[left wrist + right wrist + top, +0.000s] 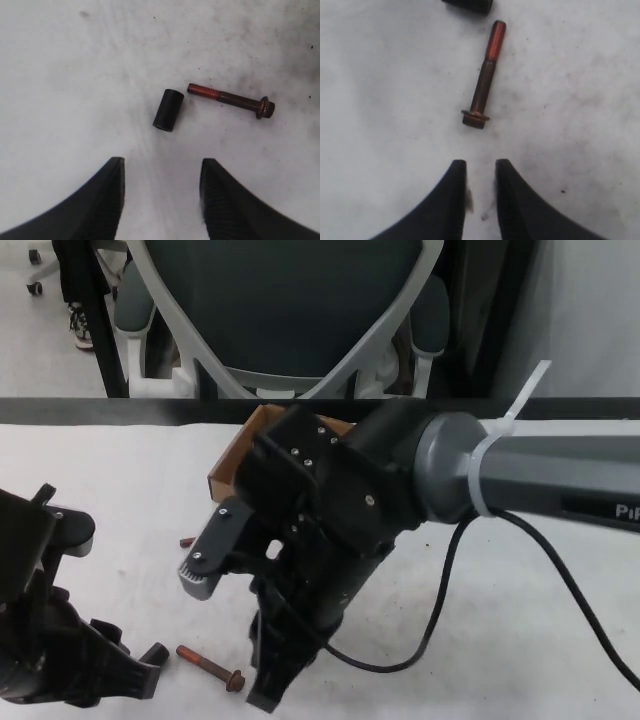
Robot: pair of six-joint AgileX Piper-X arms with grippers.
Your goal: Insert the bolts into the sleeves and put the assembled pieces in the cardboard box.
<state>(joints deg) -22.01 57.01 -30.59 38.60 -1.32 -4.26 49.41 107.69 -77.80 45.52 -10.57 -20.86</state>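
A copper-coloured bolt (210, 667) lies on the white bench near its front edge, between my two grippers. In the left wrist view the bolt (230, 100) points its threaded end at a short black sleeve (168, 110) lying just beside it, not touching. My left gripper (162, 161) hovers open a little short of the sleeve, with nothing between its fingers. My right gripper (480, 164) is just to the right of the head of the bolt (482, 80), its fingers a narrow gap apart and holding nothing. The sleeve (468, 4) lies beyond the bolt's threaded tip.
The cardboard box (238, 452) stands at the back of the bench, partly hidden behind the right arm (400, 480). A second reddish bolt (186, 541) peeks out left of that arm. A black cable (440, 600) hangs over the bench. A chair stands behind the bench.
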